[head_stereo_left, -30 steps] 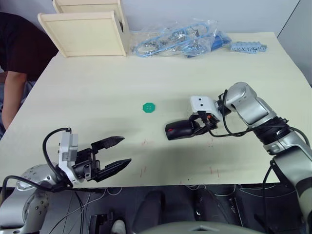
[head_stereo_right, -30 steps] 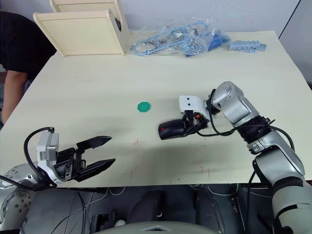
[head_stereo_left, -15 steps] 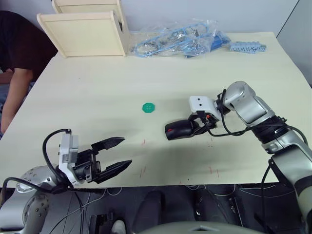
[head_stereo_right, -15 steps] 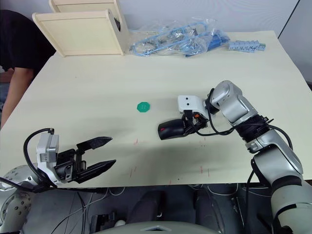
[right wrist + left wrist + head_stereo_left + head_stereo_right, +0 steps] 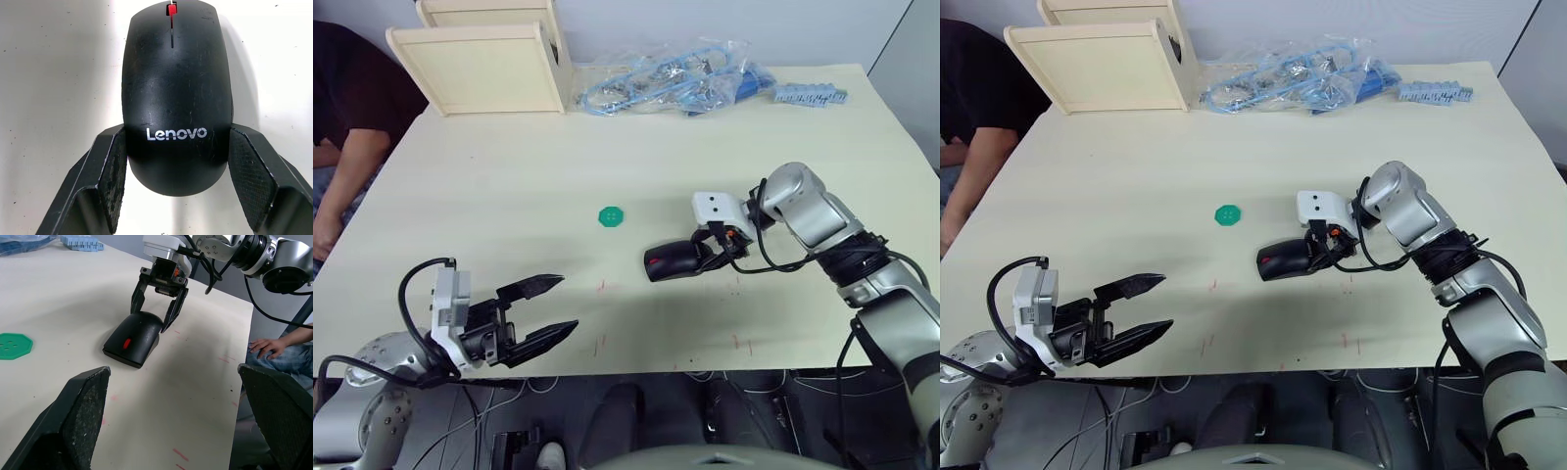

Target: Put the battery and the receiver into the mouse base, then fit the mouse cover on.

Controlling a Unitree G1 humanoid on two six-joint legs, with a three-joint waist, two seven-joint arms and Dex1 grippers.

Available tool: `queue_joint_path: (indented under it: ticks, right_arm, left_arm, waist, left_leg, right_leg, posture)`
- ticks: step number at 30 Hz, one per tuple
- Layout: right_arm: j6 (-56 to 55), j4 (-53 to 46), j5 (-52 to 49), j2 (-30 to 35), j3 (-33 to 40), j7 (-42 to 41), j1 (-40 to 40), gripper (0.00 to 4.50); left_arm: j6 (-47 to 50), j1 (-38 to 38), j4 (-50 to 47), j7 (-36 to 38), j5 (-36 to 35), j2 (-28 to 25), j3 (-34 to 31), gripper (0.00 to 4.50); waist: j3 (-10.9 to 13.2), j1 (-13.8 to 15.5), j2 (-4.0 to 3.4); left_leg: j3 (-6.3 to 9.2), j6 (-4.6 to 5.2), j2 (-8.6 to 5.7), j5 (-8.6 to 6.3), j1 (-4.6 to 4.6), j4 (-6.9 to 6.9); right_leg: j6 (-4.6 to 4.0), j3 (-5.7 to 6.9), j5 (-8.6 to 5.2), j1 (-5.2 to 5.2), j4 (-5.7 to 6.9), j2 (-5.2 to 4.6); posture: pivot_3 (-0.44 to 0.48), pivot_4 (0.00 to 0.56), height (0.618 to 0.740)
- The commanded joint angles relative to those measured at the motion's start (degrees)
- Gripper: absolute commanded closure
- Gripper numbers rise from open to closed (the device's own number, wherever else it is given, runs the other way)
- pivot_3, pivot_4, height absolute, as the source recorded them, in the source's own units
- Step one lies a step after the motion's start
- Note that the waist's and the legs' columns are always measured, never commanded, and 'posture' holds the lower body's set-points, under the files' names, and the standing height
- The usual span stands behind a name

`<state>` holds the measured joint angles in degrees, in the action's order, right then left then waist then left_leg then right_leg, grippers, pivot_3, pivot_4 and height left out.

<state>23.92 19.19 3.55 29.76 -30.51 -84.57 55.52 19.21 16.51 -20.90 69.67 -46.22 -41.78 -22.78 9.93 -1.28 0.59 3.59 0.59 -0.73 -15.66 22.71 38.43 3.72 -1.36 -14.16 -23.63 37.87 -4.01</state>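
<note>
The black mouse (image 5: 673,262) lies right of the table's middle with the glossy mouse cover (image 5: 176,93) seated on top, marked "Lenovo", a red scroll wheel (image 5: 171,8) at its front. A thin edge of the mouse base (image 5: 120,355) shows beneath the cover. The battery and the receiver are hidden. My right gripper (image 5: 710,254) straddles the mouse's rear, both pads (image 5: 115,166) pressed against its sides. My left gripper (image 5: 548,308) hovers open and empty near the table's front left edge, well away from the mouse.
A green scalloped disc (image 5: 611,216) lies left of the mouse. Wooden boxes (image 5: 489,64), a bag of blue cables (image 5: 666,78) and a blue strip (image 5: 813,95) line the far edge. A person (image 5: 342,127) sits at the table's left side.
The person's arm at the left has shifted a little. Both grippers and the mouse have stayed where they were.
</note>
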Motion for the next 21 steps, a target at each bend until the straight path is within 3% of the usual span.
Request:
queue_joint_path:
  ticks: [1, 2, 21]
  right_arm:
    - [-0.2, -0.1, -0.1, -0.5, 0.4, -0.7, 0.8, 1.40]
    - [-0.4, -0.1, -0.1, -0.5, 0.4, -0.6, 0.8, 1.03]
    - [0.4, -3.4, -2.5, -0.3, 2.9, 0.1, 0.8, 1.03]
  left_arm:
    - [-0.9, 0.0, -1.4, 0.0, -0.2, -0.1, -1.4, 0.00]
    - [-0.9, -0.1, -1.4, 0.0, -0.2, -0.1, -1.4, 0.00]
    - [-1.1, -0.8, -0.8, 0.0, 0.2, 0.1, -1.1, 0.00]
  waist:
    - [0.0, -0.1, 0.00]
    - [0.0, -0.2, 0.00]
    - [0.0, -0.9, -0.01]
  left_leg:
    - [0.00, 0.00, 0.00, 0.00, 0.00, 0.00]
    - [0.00, 0.00, 0.00, 0.00, 0.00, 0.00]
    - [0.03, -0.02, 0.01, 0.01, -0.01, -0.02]
  right_leg:
    - [0.00, 0.00, 0.00, 0.00, 0.00, 0.00]
    - [0.00, 0.00, 0.00, 0.00, 0.00, 0.00]
    - [-0.02, 0.00, 0.02, -0.01, 0.01, 0.00]
  posture:
    - [0.000, 0.150, 0.740]
    - [0.000, 0.150, 0.740]
    - [0.000, 0.150, 0.740]
